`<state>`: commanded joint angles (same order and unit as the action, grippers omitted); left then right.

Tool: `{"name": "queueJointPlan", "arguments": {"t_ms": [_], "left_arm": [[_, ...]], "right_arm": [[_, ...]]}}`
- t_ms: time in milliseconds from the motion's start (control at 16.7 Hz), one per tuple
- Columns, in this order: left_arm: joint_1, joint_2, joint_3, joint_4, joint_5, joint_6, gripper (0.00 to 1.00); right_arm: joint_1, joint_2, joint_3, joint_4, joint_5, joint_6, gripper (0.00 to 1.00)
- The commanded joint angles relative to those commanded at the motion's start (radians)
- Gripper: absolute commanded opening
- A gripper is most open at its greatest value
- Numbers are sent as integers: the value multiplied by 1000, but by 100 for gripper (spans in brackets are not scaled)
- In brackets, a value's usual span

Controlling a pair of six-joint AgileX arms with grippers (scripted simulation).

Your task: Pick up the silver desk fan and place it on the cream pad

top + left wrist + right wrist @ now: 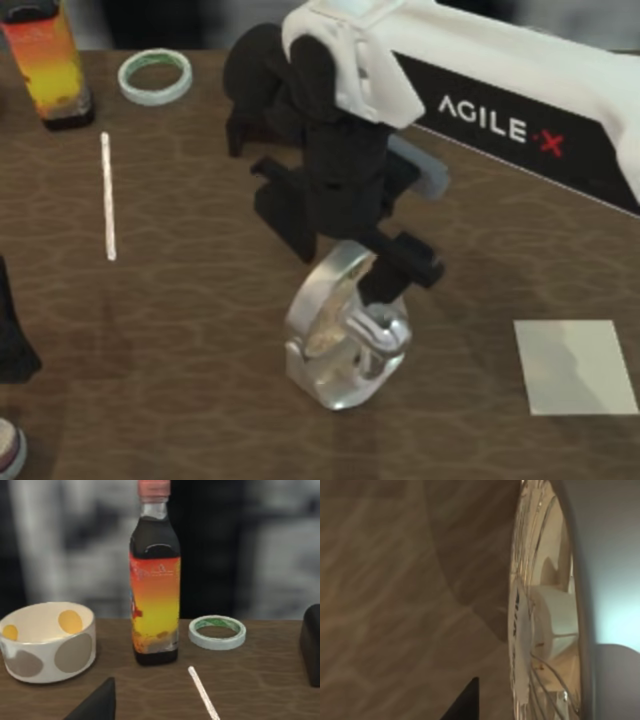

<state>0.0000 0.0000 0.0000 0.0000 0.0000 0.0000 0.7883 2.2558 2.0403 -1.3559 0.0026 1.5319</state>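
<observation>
The right gripper (345,255) has its jaws open around the top of the silver desk fan's (345,335) chrome ring, the fan standing upright on the table (180,340) near the middle. The cream pad (577,366) lies bare, well to its right. The left gripper shows in part at the left edge.

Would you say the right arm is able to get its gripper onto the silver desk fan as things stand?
Probably yes. The right gripper is already down at the top of the silver desk fan's ring, with nothing between them; the right wrist view shows the grille right up close. Its fingers have not closed yet.
</observation>
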Motion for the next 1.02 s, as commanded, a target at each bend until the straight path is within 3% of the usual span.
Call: {"name": "queueJointPlan", "arguments": {"t_ms": [420,1020], "left_arm": [[0,0,0,0,0,0,100],[0,0,0,0,0,0,100]], "right_arm": [[0,0,0,0,0,0,2],[-2,-2,3,-3,0,2,0]]}}
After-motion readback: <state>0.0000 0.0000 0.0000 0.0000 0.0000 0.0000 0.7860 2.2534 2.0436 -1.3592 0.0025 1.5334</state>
